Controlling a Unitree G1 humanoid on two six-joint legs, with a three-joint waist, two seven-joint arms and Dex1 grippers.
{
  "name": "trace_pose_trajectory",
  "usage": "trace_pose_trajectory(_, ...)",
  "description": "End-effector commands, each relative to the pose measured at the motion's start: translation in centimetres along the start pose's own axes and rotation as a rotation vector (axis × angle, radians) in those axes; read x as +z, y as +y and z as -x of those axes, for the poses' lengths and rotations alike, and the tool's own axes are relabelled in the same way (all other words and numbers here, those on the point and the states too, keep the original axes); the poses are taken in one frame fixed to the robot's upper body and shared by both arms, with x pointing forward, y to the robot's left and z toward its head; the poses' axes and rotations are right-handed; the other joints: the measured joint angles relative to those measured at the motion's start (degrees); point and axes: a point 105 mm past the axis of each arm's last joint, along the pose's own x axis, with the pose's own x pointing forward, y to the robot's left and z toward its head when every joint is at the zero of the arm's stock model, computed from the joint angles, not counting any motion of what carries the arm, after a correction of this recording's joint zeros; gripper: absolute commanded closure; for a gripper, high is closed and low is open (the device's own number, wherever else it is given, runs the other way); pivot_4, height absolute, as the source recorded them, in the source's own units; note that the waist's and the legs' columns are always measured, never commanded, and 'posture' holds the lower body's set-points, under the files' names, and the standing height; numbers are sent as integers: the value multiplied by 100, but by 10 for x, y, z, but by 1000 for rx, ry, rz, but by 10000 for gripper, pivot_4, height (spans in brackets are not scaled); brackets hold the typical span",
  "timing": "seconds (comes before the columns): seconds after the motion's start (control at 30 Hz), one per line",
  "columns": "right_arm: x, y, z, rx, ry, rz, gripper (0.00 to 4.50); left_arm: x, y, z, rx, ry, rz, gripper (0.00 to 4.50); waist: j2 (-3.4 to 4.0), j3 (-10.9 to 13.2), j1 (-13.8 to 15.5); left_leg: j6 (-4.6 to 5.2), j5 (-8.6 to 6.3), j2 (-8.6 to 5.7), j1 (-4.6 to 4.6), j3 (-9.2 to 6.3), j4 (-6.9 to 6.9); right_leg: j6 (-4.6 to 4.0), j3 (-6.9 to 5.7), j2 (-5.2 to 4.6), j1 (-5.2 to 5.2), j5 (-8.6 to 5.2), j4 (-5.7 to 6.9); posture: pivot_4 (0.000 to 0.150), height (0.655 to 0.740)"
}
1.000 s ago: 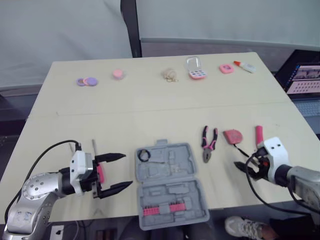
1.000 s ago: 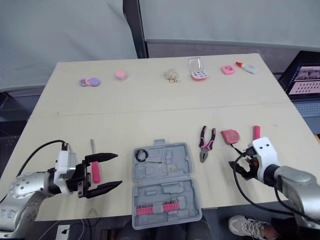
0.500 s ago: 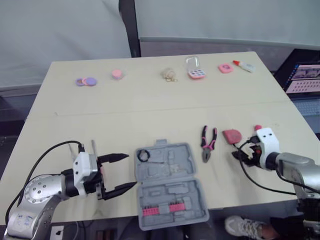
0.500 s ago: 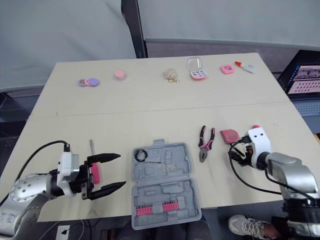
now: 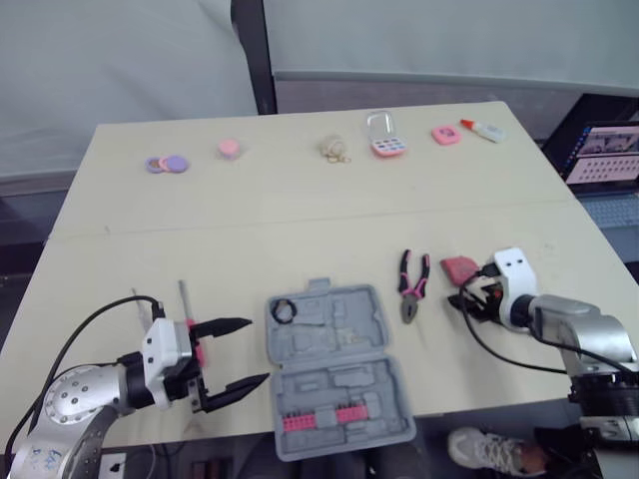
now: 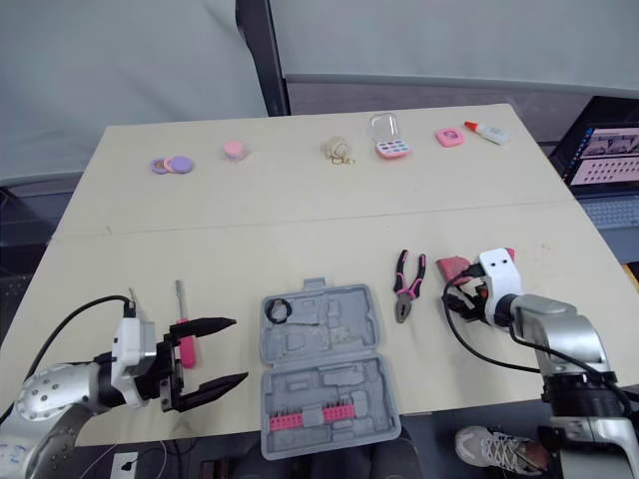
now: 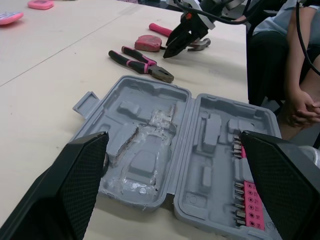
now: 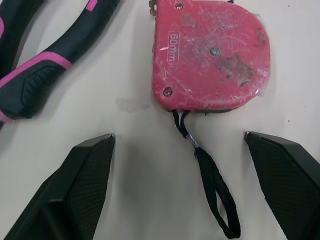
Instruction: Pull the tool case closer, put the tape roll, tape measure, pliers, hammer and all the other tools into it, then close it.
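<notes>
Grey plastic tool case (image 5: 329, 369) open, 1 black tape roll (image 5: 287, 310) inside; red tape measure (image 8: 212, 57), pink-handled pliers (image 5: 412, 289), hammer (image 7: 160, 29) etc. wait outside. Left gripper (image 5: 258, 349), right gripper (image 8: 179, 135): both spread, empty.

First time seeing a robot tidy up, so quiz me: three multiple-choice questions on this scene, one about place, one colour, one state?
1. Where do the pliers lie?
A) in the tool case
B) on the table between tool case and tape measure
C) at the far edge
2. The tool case is:
A) grey
B) blue
C) yellow
3. The right end effector is:
A) shut on the pliers
B) open
C) shut on a hammer
Answers: 1 B, they rest on bare table; 2 A, its shell is grey; 3 B, its fingers stand wide apart before the tape measure.
</notes>
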Motion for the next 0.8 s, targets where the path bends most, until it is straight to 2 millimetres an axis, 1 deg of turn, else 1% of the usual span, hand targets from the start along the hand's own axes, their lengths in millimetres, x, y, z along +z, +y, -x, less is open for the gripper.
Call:
trace_pose_trajectory(0.03,6,2,-2,12,-17,0,1000,5,-1,2,13,-12,-33,0,0,0,-6,0,0,0,0,0,0,0,0,0,0,0,0,1500,7400)
trace_pose_trajectory(0.3,5,3,-3,18,-7,-6,1000,6,-1,1,18,-13,-38,0,0,0,-5,0,0,1,0,1,0,0,-2,0,0,0,0,1500,7400)
trace_pose_trajectory(0.33,5,4,-3,19,-5,-7,3253,6,-1,1,18,-14,-39,0,0,0,-5,0,0,1,0,0,0,0,-2,0,0,0,0,1500,7400)
trace_pose_trajectory(0.4,4,4,-3,20,-1,-8,9509,7,0,0,20,-16,-40,0,0,0,-6,-1,0,1,0,0,0,0,-2,0,0,0,0,1500,7400)
trace_pose_trajectory(0.47,4,5,-3,22,2,-8,19602,7,0,0,21,-17,-41,0,0,0,-6,0,0,1,0,0,0,0,-2,0,0,0,0,1500,7400)
trace_pose_trajectory(0.5,3,5,-3,23,4,-8,23865,8,0,-1,22,-18,-42,0,0,0,-6,0,0,1,0,0,0,0,-2,0,0,0,0,1500,7400)
trace_pose_trajectory(0.57,3,6,-3,24,7,-8,35512,8,1,-1,23,-19,-43,0,0,0,-6,-1,0,1,0,0,0,0,-2,0,0,0,0,1500,7400)
trace_pose_trajectory(0.63,2,7,-3,27,10,-7,44730,9,1,-2,22,-20,-44,0,0,0,-6,-1,0,1,0,0,0,0,-3,0,0,0,0,1500,7400)
trace_pose_trajectory(0.8,1,14,-5,40,17,-3,44730,9,2,-4,17,-24,-41,0,0,0,-7,-1,0,1,0,0,0,0,-3,0,0,0,0,1500,7400)
